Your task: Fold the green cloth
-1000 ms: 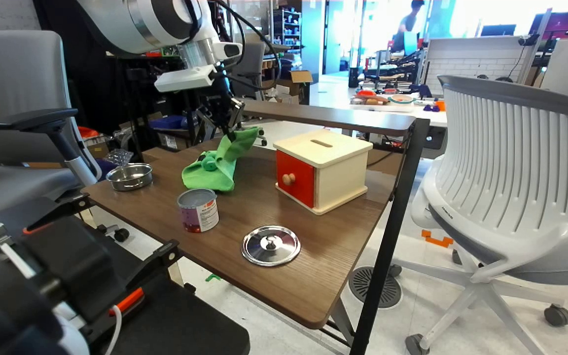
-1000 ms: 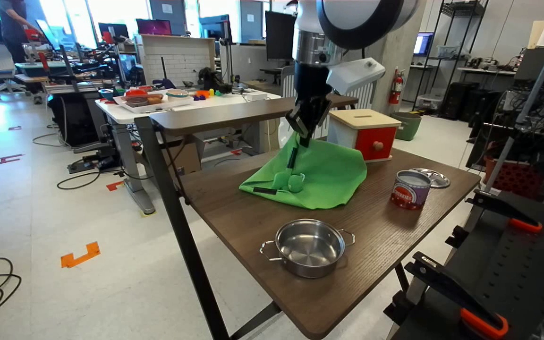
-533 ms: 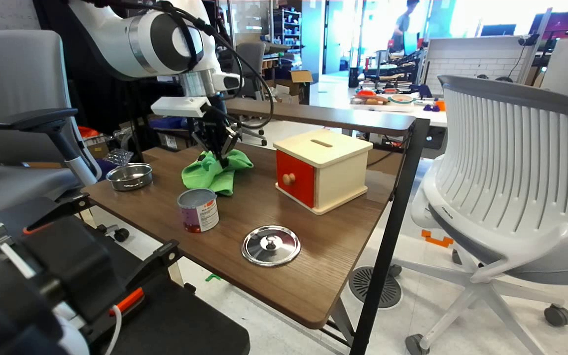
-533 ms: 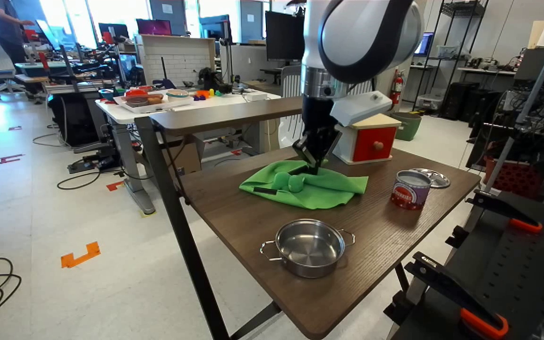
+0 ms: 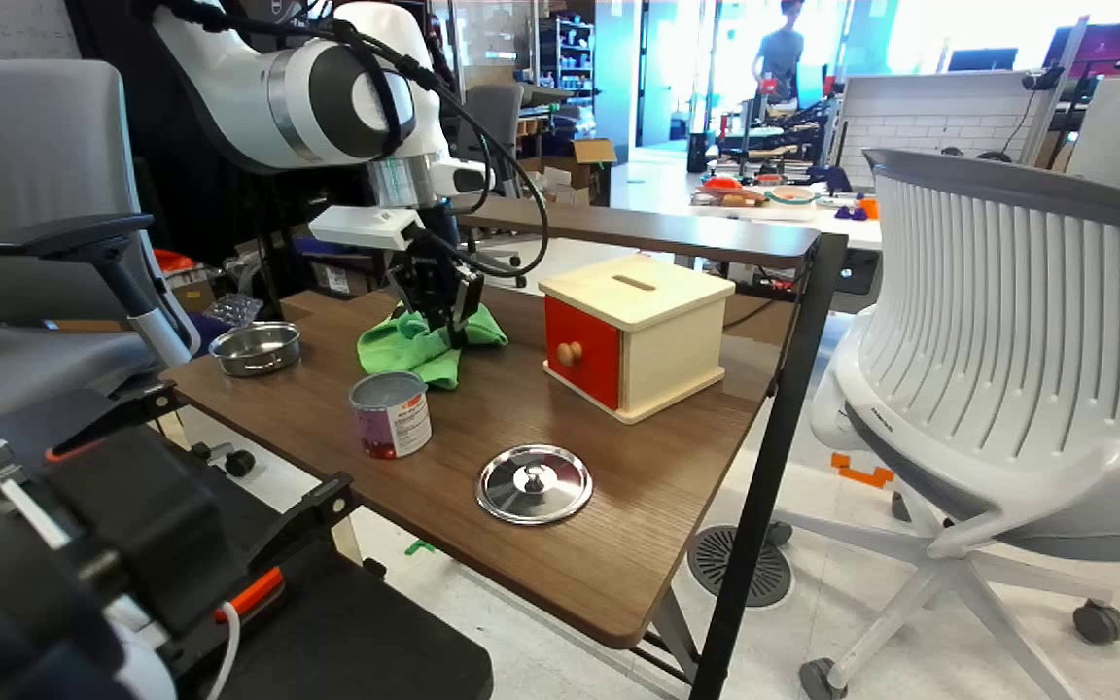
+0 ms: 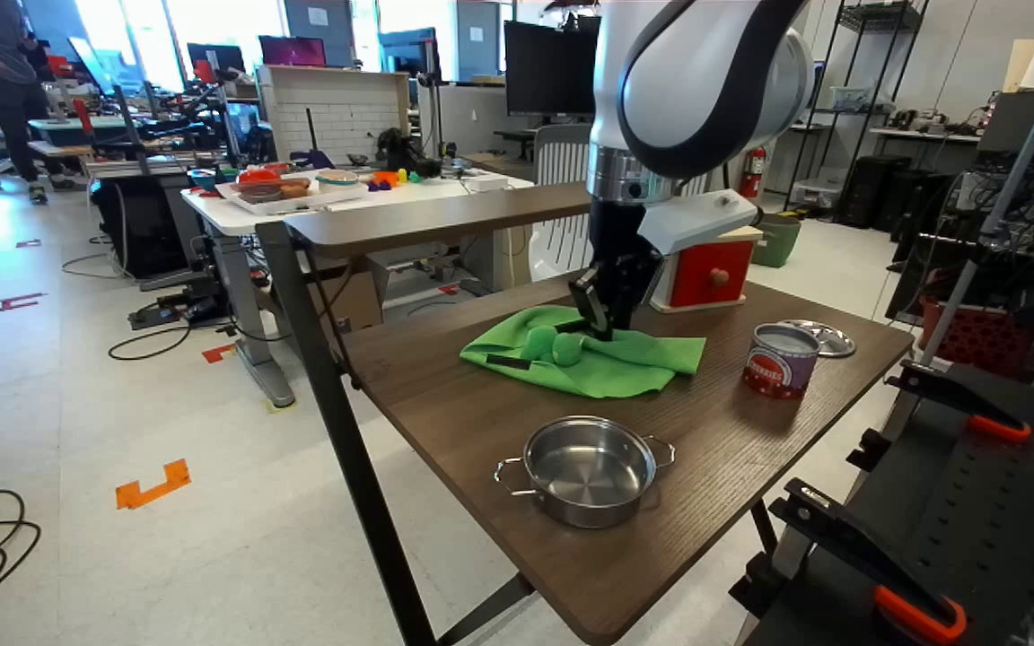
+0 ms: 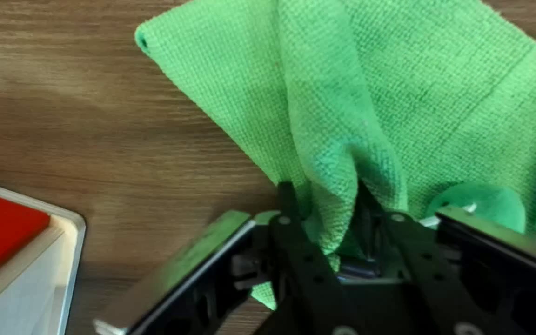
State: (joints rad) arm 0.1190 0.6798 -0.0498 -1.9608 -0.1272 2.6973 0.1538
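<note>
our green cloth [image 6: 611,370] lies rumpled mid-frame in an exterior view; we cannot tell if the gripper [image 7: 326,193] pinches the bunch between its fingers [image 7: 288,201]. snagging on lift-off could unfold it.

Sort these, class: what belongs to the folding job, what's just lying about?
Folding job:
green woven cloth
black jaws straddling a fold

Lying about:
round silver metal pot
round silver metal lid
red-and-purple cylindrical can
red-fronted wooden box
green round objects
</note>
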